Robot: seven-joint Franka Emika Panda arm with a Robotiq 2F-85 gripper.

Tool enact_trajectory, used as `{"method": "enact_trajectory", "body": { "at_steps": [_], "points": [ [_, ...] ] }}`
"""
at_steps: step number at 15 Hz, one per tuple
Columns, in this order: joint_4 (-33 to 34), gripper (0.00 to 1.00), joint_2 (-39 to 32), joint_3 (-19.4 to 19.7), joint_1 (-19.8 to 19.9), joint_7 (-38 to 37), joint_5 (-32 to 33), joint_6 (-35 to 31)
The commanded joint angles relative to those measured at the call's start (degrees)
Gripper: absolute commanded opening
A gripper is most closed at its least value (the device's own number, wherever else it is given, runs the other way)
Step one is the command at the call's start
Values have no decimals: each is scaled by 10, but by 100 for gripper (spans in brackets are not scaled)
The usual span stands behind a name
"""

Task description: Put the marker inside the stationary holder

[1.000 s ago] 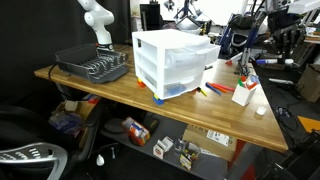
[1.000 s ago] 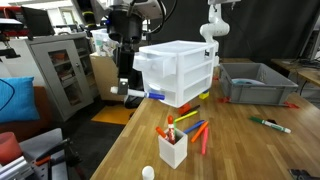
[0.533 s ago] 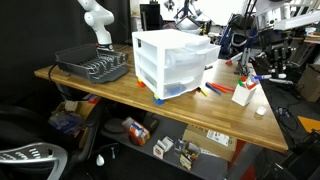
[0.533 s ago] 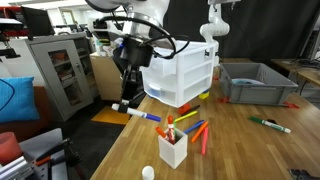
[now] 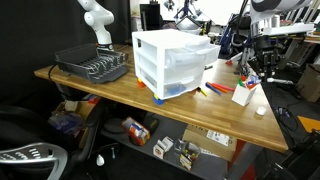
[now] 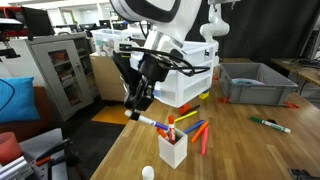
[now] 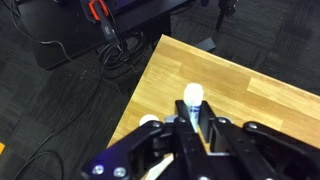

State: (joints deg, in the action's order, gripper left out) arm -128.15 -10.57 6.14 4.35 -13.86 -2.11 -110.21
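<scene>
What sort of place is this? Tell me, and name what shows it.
Probably a robotics lab: a white robot arm standing behind the wooden table, a grey metal cabinet, and cables on the floor.

The marker [image 6: 150, 121] is a slim white stick with a dark end. It is clamped between the fingers of the gripper [image 6: 137, 113] and slants downward, its free end pointing away from the hand. In the wrist view its rounded white tip pokes out past the fingers. The stationary holder [image 6: 173, 150] is a small white box standing upright, below and just beyond the marker's free end. Red, orange and green pens [image 6: 172, 128] stick up from its open top.
</scene>
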Motion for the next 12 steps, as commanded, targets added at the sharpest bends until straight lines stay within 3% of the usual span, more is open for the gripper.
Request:
{"method": "enact_trajectory", "body": {
  "at_steps": [1,6,7,12],
  "points": [
    [4,17,-1,1,1,0,0,3],
    [5,17,-1,1,1,-1,-1,4],
    [5,4,-1,1,1,-1,-1,4],
    [0,4,22,-4,-8,-22,-4,50]
  ]
}}
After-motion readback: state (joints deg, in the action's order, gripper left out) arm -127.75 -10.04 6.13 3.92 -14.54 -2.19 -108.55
